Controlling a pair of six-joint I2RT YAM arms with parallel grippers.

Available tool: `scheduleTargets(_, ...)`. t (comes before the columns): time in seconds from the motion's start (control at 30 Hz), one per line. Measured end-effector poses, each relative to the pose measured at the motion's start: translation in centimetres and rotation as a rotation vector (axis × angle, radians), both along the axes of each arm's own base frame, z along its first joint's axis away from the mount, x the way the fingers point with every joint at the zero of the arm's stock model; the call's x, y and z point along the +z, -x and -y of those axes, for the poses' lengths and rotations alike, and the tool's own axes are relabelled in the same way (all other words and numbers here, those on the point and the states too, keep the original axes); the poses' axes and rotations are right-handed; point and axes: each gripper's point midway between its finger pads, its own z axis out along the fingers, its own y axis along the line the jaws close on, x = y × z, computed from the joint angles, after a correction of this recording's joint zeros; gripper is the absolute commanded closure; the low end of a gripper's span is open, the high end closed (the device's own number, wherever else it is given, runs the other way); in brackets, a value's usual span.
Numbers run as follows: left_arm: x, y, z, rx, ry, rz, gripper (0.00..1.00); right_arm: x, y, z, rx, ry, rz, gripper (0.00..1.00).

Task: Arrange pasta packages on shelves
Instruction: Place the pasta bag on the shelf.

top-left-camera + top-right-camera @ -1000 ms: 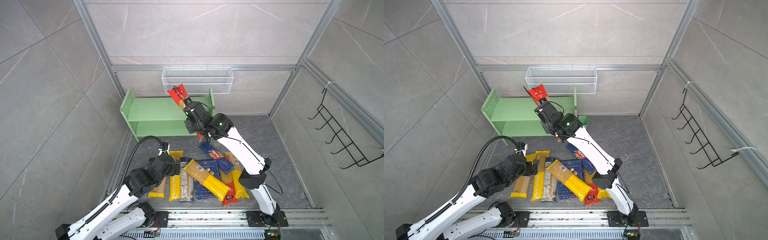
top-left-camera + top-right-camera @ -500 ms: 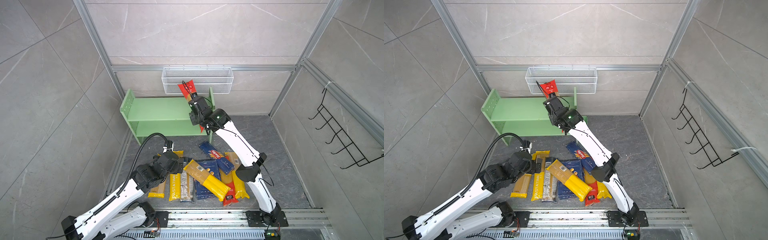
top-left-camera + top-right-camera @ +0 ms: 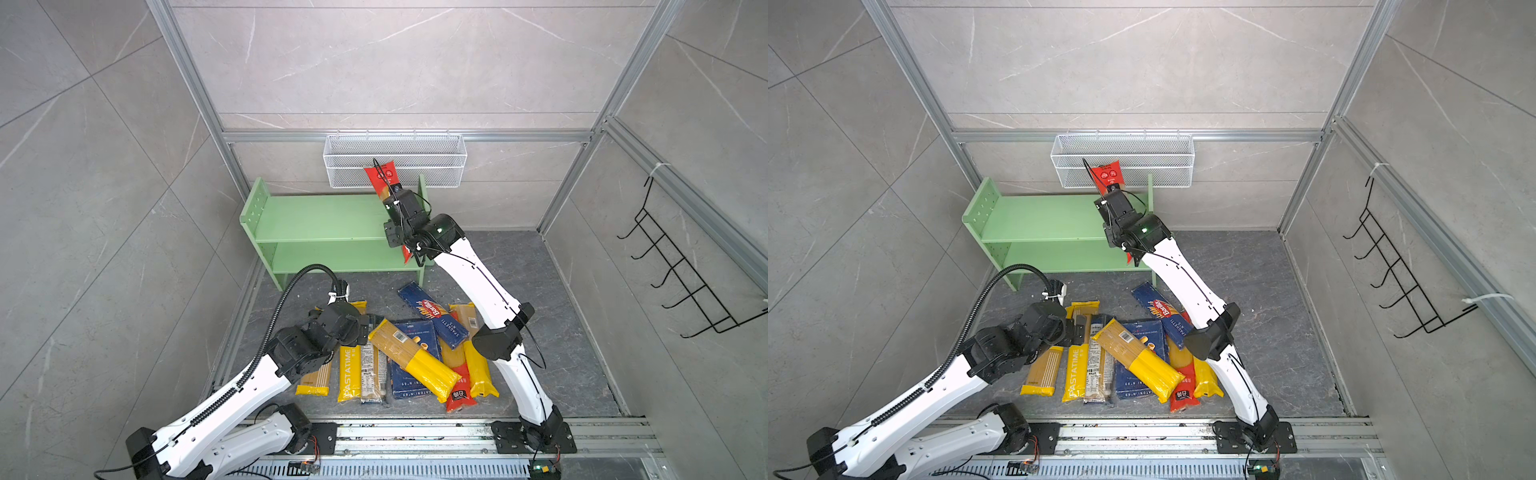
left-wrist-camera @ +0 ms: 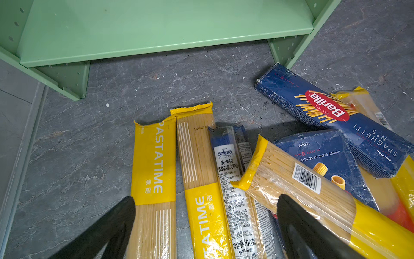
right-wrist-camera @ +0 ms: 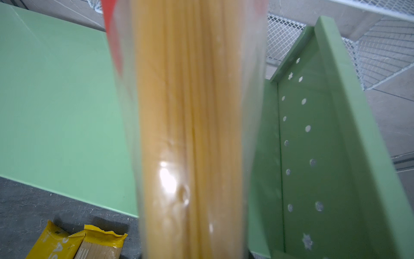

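My right gripper [image 3: 398,203] is shut on a clear spaghetti bag with red ends [image 3: 380,178], one of the pasta packages. It holds the bag steeply tilted over the right end of the pale green shelves [image 3: 316,216], close to the perforated side panel [image 5: 313,145]. The bag [image 5: 192,134] fills the right wrist view and hides the fingers. My left gripper [image 4: 206,200] hangs open low over the pile on the floor, straddling two PASTATIME bags [image 4: 154,161] and an Ankara bag [image 4: 228,161]. Beside them lie a yellow-ended bag [image 4: 291,186] and dark blue Barilla packs [image 4: 324,116]. Both shelf boards are bare.
A white wire mesh basket [image 3: 395,160] hangs on the back wall just above the shelves, right behind the raised bag. A black wire hook rack [image 3: 681,270] is on the right wall. Tiled walls close in three sides; a metal rail [image 3: 415,432] runs along the front.
My right arm has carried the red-ended bag rightward and back, from mid-shelf to its right end. My left gripper, still open, has crept a little right over the pile.
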Motion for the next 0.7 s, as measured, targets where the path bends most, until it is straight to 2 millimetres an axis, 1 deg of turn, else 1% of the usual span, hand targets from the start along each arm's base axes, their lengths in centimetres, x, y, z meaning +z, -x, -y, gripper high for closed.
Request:
scheduleTargets(0.13, 0.0, 0.0, 0.0, 0.000, 0.002, 0.001, 0.00, -0.1, -0.4, 0.5, -0.013, -0.011, -0.005, 0.71)
scheduleTargets(0.23, 0.1, 0.0, -0.1, 0.001, 0.004, 0.003, 0.00, -0.1, -0.6, 0.8, -0.021, -0.020, -0.007, 0.60)
scheduleTargets(0.3, 0.2, 0.1, -0.1, 0.000, 0.007, 0.005, 0.00, 0.0, -0.7, 0.9, -0.025, -0.024, -0.005, 0.57)
scheduleTargets(0.4, 0.3, 0.1, -0.1, 0.001, 0.010, 0.008, 0.00, 0.6, -0.9, 0.8, -0.028, -0.043, 0.011, 0.49)
scheduleTargets(0.53, 0.3, 0.1, -0.1, 0.000, 0.011, 0.007, 0.00, 2.3, -1.1, 0.6, -0.031, -0.090, 0.056, 0.47)
scheduleTargets(0.7, 0.3, 0.3, -0.3, 0.004, 0.014, 0.003, 0.00, 2.6, -1.2, 0.5, -0.029, -0.101, 0.066, 0.47)
